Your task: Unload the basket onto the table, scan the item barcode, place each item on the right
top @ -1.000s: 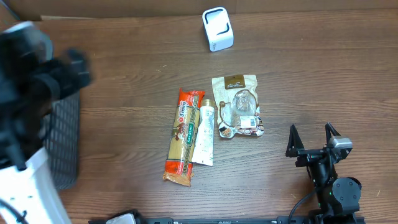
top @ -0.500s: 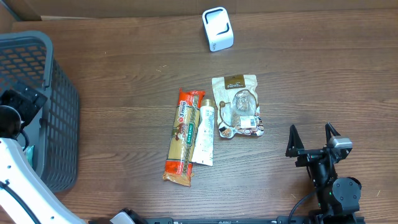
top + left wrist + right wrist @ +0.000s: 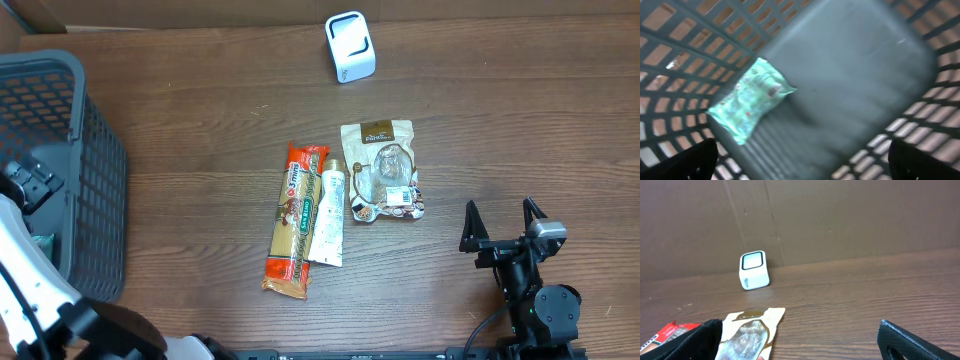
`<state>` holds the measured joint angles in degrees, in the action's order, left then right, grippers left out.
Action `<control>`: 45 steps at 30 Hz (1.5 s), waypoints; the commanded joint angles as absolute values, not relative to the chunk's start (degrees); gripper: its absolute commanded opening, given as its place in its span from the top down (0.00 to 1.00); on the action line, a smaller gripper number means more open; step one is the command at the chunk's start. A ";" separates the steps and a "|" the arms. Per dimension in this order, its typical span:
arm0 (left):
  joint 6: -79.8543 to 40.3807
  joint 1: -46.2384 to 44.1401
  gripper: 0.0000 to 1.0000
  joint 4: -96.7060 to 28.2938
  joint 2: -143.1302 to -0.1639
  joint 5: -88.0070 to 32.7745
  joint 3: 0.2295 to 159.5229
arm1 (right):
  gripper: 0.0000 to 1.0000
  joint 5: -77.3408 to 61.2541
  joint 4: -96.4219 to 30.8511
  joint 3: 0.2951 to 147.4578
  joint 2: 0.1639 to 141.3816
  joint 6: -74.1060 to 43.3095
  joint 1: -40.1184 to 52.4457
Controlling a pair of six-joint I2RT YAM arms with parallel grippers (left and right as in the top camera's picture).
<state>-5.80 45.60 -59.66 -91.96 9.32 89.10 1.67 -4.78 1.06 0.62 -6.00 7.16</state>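
The left arm's white link (image 3: 28,275) rises from the lower left corner of the overhead view and leans over the dark grey plastic lattice basket (image 3: 95,200) at the left edge of the brown wooden table (image 3: 200,130). The left gripper (image 3: 805,159) points down into the basket. Its two black fingertips (image 3: 692,161) sit at opposite lower corners of the wrist view, spread wide with nothing between them. Below it, a mint-green crinkled packet (image 3: 747,100) lies on the basket floor beside a side wall.

The right gripper (image 3: 500,226) rests low near the table's front right, well apart from the goods, level and facing the far wall. Its fingers are fully parted and empty.

In the middle of the table, a long orange-red pasta packet (image 3: 296,220), a white tube (image 3: 329,212) and a beige pouch with a clear window (image 3: 381,170) lie flat side by side. A small white box-shaped scanner (image 3: 350,46) stands by the far edge.

From overhead, only a black piece of the left wrist shows at the basket's side, and its fingers cannot be made out. The left wrist view is blurred, so the green packet's print is unreadable. In the right wrist view the pasta packet is cut off at the lower left corner.
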 commanded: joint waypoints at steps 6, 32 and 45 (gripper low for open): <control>6.28 50.30 0.00 -61.91 -99.11 12.29 87.09 | 0.00 1.39 -4.64 0.45 0.16 -5.91 7.40; 14.83 56.05 0.02 -42.33 -99.66 12.16 71.26 | 0.00 1.39 -4.64 0.45 0.16 -5.93 7.40; 19.40 56.34 0.07 -30.85 -100.64 11.97 65.17 | 0.00 1.41 -4.64 0.45 0.16 -5.93 7.40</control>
<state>15.68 56.25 -31.83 -99.48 11.84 66.50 1.65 -4.82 1.06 0.62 -5.98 7.16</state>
